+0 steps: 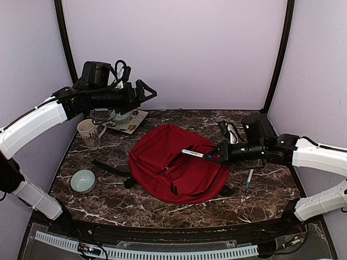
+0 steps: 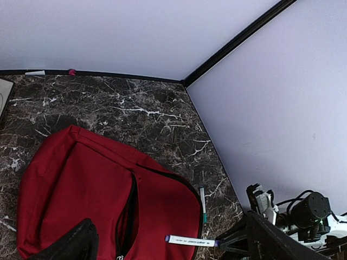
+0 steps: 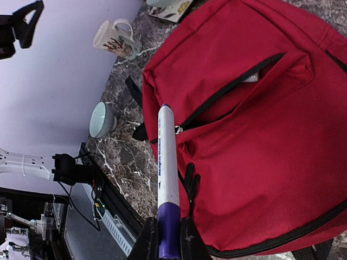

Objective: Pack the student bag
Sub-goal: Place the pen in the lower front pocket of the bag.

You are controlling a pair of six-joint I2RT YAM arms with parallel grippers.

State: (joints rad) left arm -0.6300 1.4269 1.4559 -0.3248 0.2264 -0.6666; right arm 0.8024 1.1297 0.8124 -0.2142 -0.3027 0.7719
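The student bag [image 1: 179,162], a red backpack, lies flat in the middle of the table with its front pocket zipper [image 3: 233,89] open. It also shows in the left wrist view [image 2: 81,189]. My right gripper [image 1: 216,156] is shut on the purple end of a white marker [image 1: 195,154] and holds it level over the bag's right half, tip pointing left. In the right wrist view the marker [image 3: 167,157] runs from the gripper [image 3: 168,244] toward the zipper pull. My left gripper [image 1: 149,93] is open and empty, raised high above the table's back left.
A patterned mug [image 1: 89,133] and a teal bowl [image 1: 83,180] stand on the left. A teal cup [image 1: 120,116] sits on a flat book at the back left. A pen with a teal cap [image 1: 249,179] lies right of the bag. A black strap [image 1: 111,168] trails left.
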